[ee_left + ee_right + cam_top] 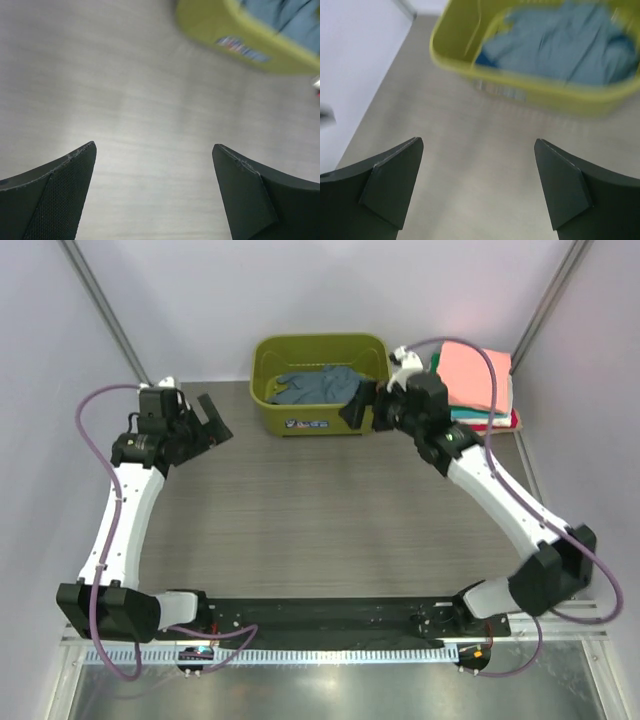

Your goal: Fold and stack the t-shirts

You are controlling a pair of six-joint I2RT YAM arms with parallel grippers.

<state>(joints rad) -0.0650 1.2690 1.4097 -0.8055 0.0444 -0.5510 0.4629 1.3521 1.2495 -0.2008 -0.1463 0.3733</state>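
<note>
A grey-blue t-shirt (315,386) lies crumpled in the olive-green tub (268,412) at the back middle; a bit of dark navy cloth shows under it in the right wrist view (484,58). A folded stack stands at the back right, with the salmon pink shirt (472,370) on top, then white, teal and red edges (497,418). My right gripper (358,406) is open and empty, just right of the tub's front corner. My left gripper (212,420) is open and empty over the table, left of the tub. The grey-blue shirt also shows in the right wrist view (560,40).
The grey wood-grain table (330,520) stretches from the tub to the arm bases. White walls and slanted metal poles (110,310) enclose the back. The tub's side (220,30) shows top right in the left wrist view.
</note>
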